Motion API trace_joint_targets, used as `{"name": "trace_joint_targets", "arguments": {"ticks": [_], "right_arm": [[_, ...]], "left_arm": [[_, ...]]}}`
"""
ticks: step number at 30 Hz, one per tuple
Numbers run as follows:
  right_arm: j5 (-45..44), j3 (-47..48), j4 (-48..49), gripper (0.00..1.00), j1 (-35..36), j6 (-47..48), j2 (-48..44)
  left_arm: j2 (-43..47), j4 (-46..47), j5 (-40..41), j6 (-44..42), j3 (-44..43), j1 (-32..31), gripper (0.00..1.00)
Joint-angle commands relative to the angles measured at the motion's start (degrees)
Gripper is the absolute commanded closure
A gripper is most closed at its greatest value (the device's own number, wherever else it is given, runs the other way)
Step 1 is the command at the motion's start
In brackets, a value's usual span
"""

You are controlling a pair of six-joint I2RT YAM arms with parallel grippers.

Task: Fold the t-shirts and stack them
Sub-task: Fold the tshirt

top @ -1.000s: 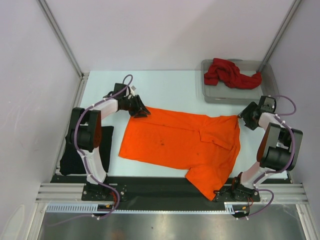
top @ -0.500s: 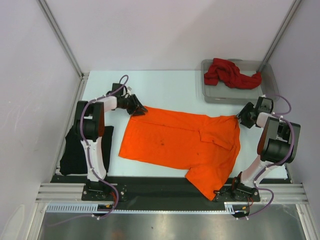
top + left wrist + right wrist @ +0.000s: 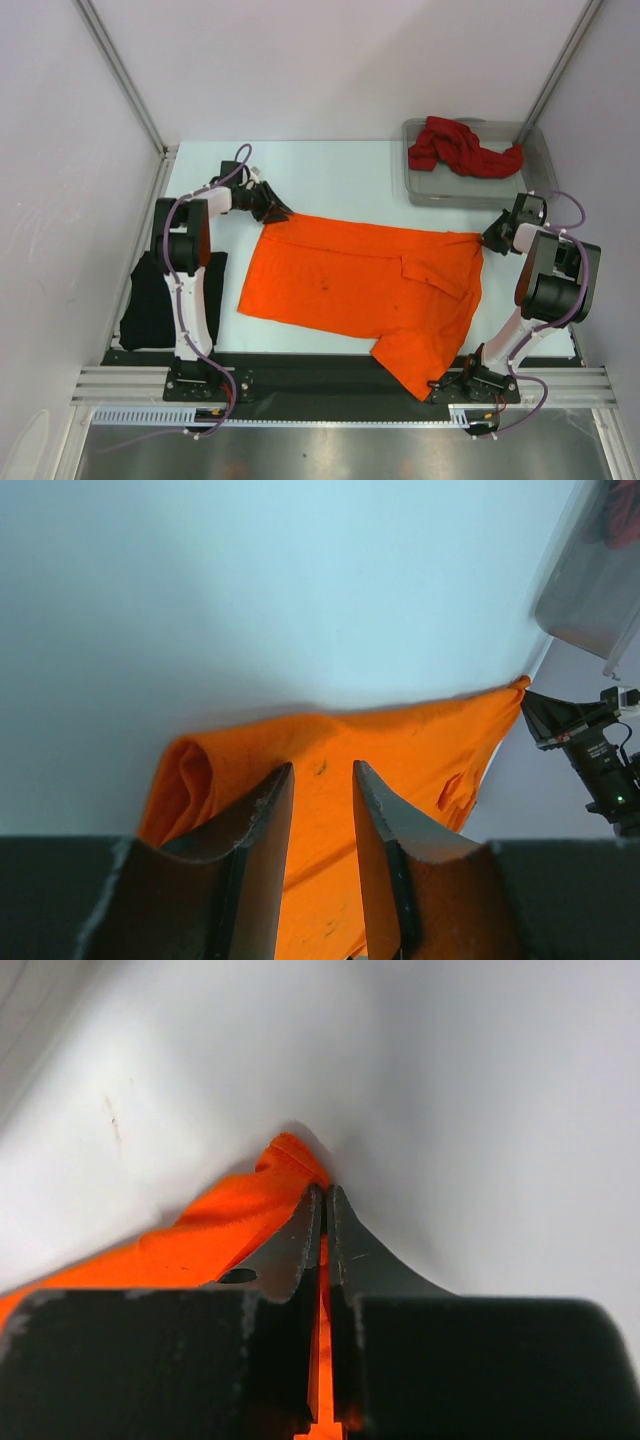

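A bright orange t-shirt (image 3: 365, 285) lies spread flat across the middle of the table. My right gripper (image 3: 489, 240) is at its far right corner and is shut on the cloth edge (image 3: 230, 1225), which runs between the closed jaws (image 3: 326, 1192). My left gripper (image 3: 277, 212) sits low at the shirt's far left corner. Its jaws (image 3: 322, 770) stand apart, with orange cloth (image 3: 400, 740) lying under and beyond them and a small fold bunched on the left. A dark red t-shirt (image 3: 460, 148) is crumpled in the tray. A black t-shirt (image 3: 150, 310) lies by the left arm's base.
The clear grey plastic tray (image 3: 420, 190) stands at the far right, just behind the right gripper, and its corner (image 3: 590, 590) shows in the left wrist view. White walls and metal posts enclose the table. A black rail runs along the near edge.
The right gripper's jaws have closed on the orange shirt's far right corner. The left gripper has drawn back a little toward the far left, its jaws unchanged.
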State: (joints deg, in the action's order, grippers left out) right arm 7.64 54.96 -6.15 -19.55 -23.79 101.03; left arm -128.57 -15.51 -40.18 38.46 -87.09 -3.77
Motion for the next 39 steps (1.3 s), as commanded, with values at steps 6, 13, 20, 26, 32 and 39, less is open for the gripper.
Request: {"name": "trace_joint_targets", "arguments": {"ticks": [6,13,20,26,32,39], "right_arm": [[-7.6,6.0,-6.7,0.84,-0.7,-0.8,0.3],[-15.9,17.6,-25.6,0.36,0.7,2.3,0.7],[-4.4,13.0,-19.3,0.31,0.7,6.0,-3.4],[0.4,12.5,-18.1,0.32,0.4,8.6,-2.9],[2.2,12.8,-18.3,0.32,-0.8,9.7,-1.5],[2.9,13.1,-18.3,0.32,-1.1,10.0,0.7]], "left_arm": [[0.5,-4.4,7.6,-4.6,-4.2,0.3,0.63],[13.2,-10.9,19.0,-10.9,-5.6,-0.9,0.5],[12.0,-16.0,22.3,-23.2,-9.5,-0.6,0.32],[3.2,-20.9,23.0,-29.1,-17.5,-0.4,0.45],[-1.1,-23.2,20.1,-29.7,-20.9,-0.7,0.38],[-2.6,-22.8,20.1,-30.4,-18.5,-2.3,0.43]]}}
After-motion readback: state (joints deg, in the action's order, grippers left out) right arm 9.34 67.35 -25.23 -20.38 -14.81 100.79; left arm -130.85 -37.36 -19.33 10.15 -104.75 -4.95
